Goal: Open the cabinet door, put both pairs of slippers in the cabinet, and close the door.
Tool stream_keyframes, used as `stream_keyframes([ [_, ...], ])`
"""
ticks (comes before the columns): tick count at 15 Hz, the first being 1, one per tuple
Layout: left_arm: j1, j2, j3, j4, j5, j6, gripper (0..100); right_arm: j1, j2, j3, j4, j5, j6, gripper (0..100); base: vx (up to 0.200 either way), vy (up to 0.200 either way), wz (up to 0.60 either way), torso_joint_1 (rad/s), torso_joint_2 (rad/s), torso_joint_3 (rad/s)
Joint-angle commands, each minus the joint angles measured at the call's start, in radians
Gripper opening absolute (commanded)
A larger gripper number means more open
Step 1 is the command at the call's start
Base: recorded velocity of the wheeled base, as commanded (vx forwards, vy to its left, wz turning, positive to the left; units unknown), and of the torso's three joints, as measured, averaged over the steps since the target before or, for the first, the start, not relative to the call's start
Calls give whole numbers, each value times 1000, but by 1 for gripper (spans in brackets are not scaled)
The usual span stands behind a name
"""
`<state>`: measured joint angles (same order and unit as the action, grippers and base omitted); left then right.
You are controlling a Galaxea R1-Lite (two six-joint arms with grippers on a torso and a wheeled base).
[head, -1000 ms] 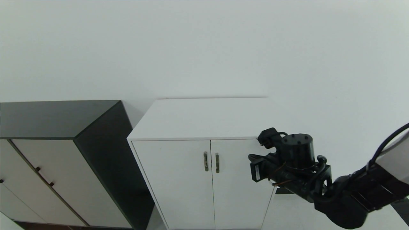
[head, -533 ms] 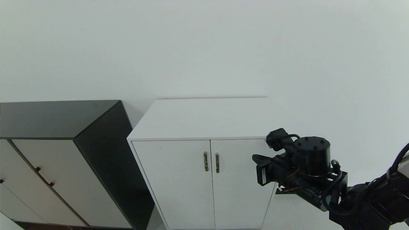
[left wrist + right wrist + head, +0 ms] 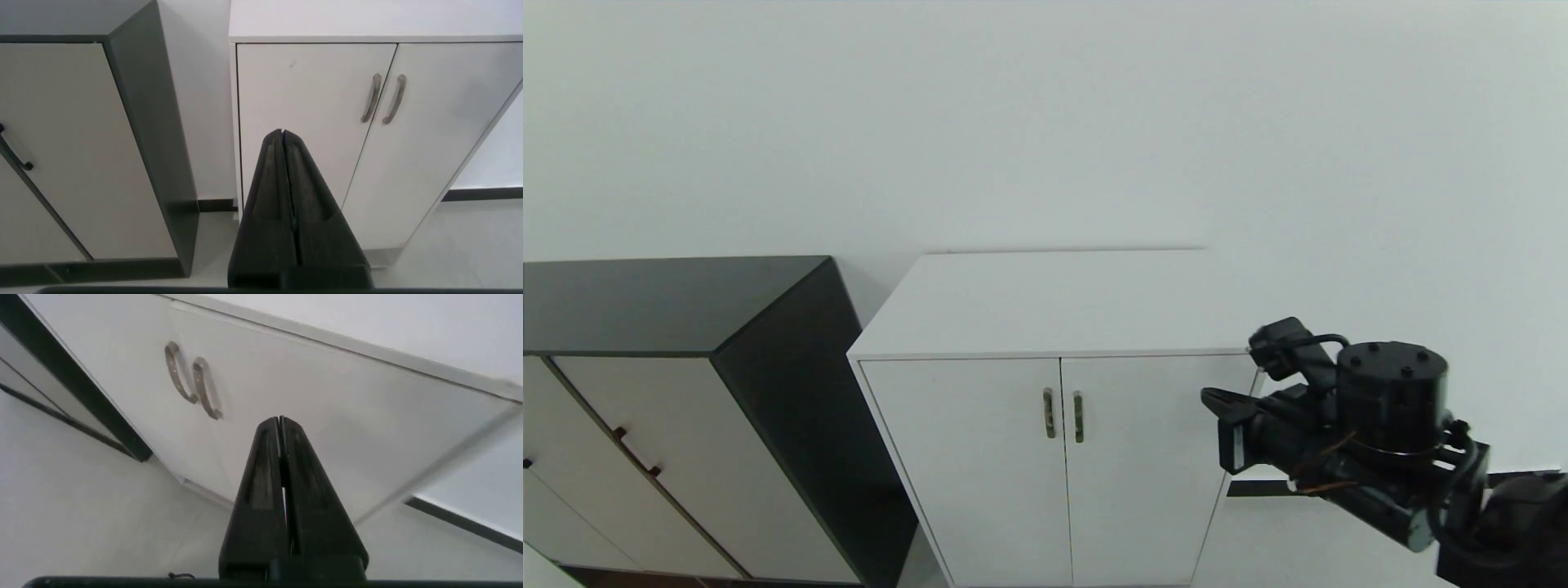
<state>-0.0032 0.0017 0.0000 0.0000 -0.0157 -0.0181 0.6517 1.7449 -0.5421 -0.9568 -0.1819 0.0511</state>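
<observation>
The white cabinet [image 3: 1045,310] stands against the wall with both doors closed. Its two metal handles [image 3: 1063,415] sit side by side at the middle seam. My right gripper [image 3: 1213,400] is shut and empty, held in front of the cabinet's right edge, well right of the handles. From the right wrist, the gripper [image 3: 282,425] points at the right door, with the handles [image 3: 194,382] off to one side. My left gripper [image 3: 283,137] is shut and empty, facing the left door [image 3: 302,122] from a distance, with the handles [image 3: 384,96] beside it.
A dark cabinet [image 3: 686,327] with pale drawer fronts stands close on the left of the white one. A white wall rises behind both. A dark baseboard [image 3: 1258,488] runs along the wall to the right.
My right arm has drawn back to the right, away from the cabinet handles, and its gripper now sits at the right door's edge. The doors stay closed.
</observation>
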Motion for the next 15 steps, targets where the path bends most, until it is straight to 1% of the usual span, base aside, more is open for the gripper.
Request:
stream_keyframes([
  [1,0,0,0,0,0,1,0,-47,-228,199,20,-48,-22,0,0,0,0,0,0,0],
  [2,0,0,0,0,-1,1,0,-57,-255,235,20,-79,-22,0,0,0,0,0,0,0],
  [3,0,0,0,0,-1,1,0,-112,-324,334,20,-145,-22,0,0,0,0,0,0,0],
  [5,0,0,0,-2,0,0,0,-205,-427,449,20,-162,-23,0,0,0,0,0,0,0],
  [7,0,0,0,-2,0,0,0,-303,-539,534,24,-163,-23,0,0,0,0,0,0,0],
  [8,0,0,0,0,0,0,0,-362,-605,542,75,-174,-20,0,0,0,0,0,0,0],
  [9,0,0,0,0,0,0,0,-405,-702,542,184,-182,-23,0,0,0,0,0,0,0],
  [12,0,0,0,0,0,1,0,-412,-1076,538,587,-163,-51,0,0,0,0,0,0,0],
  [13,0,0,0,0,0,1,0,-412,-1160,527,681,-142,-62,0,0,0,0,0,0,0],
  [14,0,0,0,0,-1,1,0,-411,-1326,490,848,-74,-68,0,0,0,0,0,0,0],
  [15,0,0,0,0,-1,1,0,-411,-1430,447,995,-8,-68,0,0,0,0,0,0,0],
])
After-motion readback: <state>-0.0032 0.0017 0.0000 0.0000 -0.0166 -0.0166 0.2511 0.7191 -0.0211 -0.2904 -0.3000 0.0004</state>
